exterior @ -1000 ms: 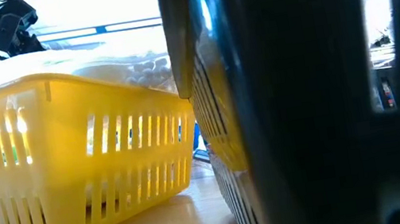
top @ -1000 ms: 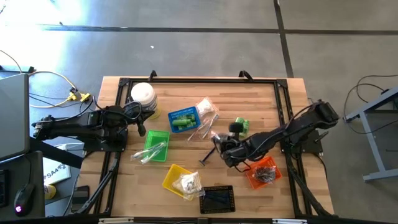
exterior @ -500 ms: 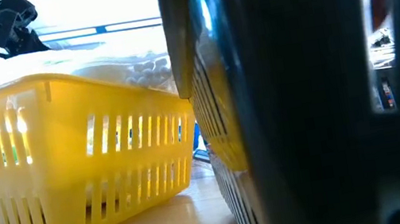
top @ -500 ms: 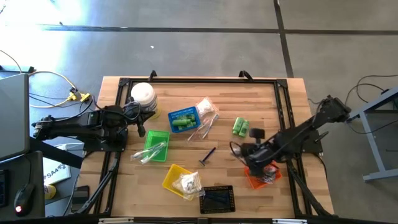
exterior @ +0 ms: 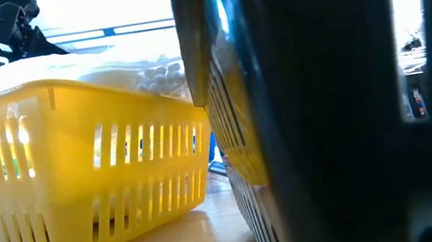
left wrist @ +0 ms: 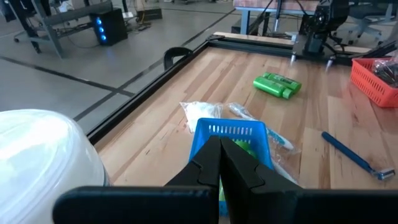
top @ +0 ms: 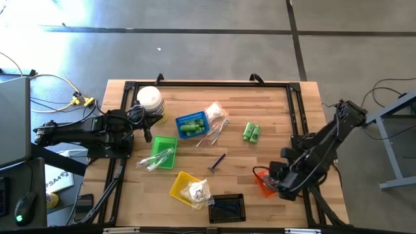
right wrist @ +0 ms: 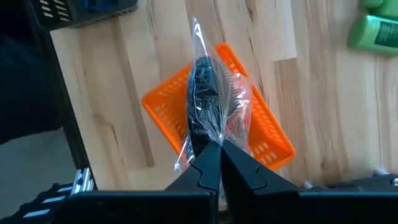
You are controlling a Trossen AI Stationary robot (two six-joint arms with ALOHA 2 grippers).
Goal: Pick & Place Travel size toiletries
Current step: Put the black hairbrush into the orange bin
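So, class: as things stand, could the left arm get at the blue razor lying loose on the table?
Probably yes. The left gripper, shut and empty, waits to the left of the blue basket. The blue razor lies on bare wood beyond it; the way there runs between that basket and the green one, and the right gripper is busy over the orange basket.

You're in a robotics lab: polished grey concrete floor (top: 214, 55), black-framed wooden worktable (top: 273, 110), loose yellow cables (top: 62, 88), a blue-lit computer tower (left wrist: 107, 25).
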